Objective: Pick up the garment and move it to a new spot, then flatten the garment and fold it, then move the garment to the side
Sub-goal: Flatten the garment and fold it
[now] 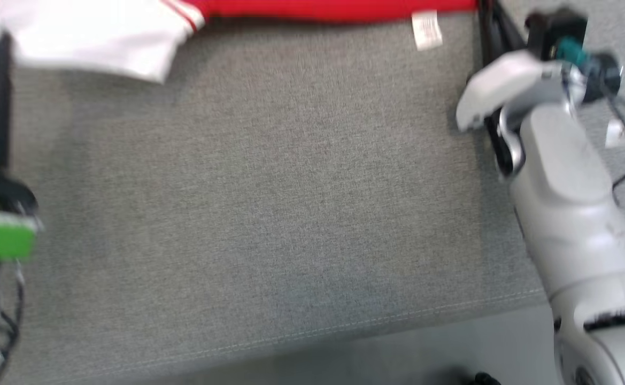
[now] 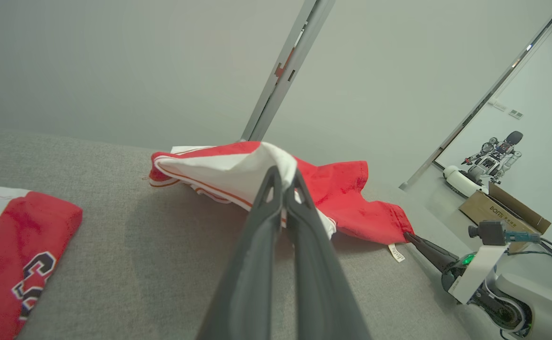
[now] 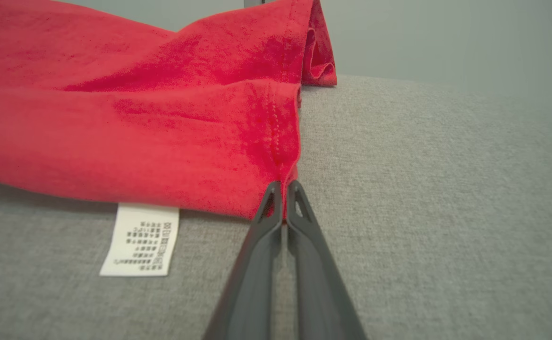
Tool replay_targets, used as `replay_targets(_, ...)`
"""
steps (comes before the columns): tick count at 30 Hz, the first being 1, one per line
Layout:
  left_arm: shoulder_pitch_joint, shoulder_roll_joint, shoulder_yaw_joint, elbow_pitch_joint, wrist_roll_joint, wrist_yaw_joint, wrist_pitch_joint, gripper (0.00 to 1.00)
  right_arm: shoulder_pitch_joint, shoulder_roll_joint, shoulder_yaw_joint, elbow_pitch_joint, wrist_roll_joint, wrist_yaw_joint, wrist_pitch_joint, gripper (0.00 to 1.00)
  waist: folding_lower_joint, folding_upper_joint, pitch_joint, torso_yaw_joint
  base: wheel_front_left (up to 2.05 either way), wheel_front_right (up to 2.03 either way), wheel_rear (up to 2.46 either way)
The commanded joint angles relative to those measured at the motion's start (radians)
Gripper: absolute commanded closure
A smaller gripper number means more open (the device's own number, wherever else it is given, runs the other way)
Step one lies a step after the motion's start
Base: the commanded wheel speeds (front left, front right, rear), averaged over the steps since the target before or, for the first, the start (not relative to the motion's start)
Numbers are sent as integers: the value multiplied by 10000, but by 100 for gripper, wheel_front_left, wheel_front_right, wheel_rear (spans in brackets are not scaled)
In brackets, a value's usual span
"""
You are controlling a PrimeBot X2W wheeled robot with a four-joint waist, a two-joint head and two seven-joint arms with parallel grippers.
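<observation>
On the grey cushion [image 1: 269, 187] the garment [image 1: 93, 37] lies along the far edge of the head view, its white part at eleven o'clock and a red strip running from twelve to one. At nine o'clock of the left wrist view a lettered cloth [image 2: 21, 245] lies apart from it; the left gripper [image 2: 284, 182] is clenched on a white fold of the garment, holding it in a peak above the cushion, with the red part sloping down toward three o'clock; a white label [image 1: 427, 29] hangs from the red hem at one o'clock of the head view; just right of it the right gripper [image 3: 283, 191] is pinched tight on the hem's corner at the seam, low over the cushion; the pale right arm [image 1: 563, 176] rises from five o'clock. At three o'clock of the left wrist view a box [image 2: 497, 210] and another robot [image 2: 493, 158] stand on the floor.
</observation>
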Motion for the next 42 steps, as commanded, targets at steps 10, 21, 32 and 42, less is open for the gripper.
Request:
replay_targets(10,4055,-1535,834,-492,1490,137,-36,100,3129,-534,283,-1736,947,-14,109,100,0,0,-2813,-188,0,0,0)
replay_targets(21,6187,-2350,496,-240,1339,964,177,100,6280,-1525,-217,-3894,1465,-18,1226,100,0,0,-4108,-163,0,0,0)
replay_targets(32,6671,-2467,246,-821,1599,1796,392,100,8239,-1311,-827,-5683,1675,-18,2405,100,0,0,-4483,-20,0,0,0)
replay_targets(42,4890,-2841,-116,90,2180,2231,770,100,7257,-812,-956,-5046,1041,-17,3156,100,0,0,-4134,-122,0,0,0)
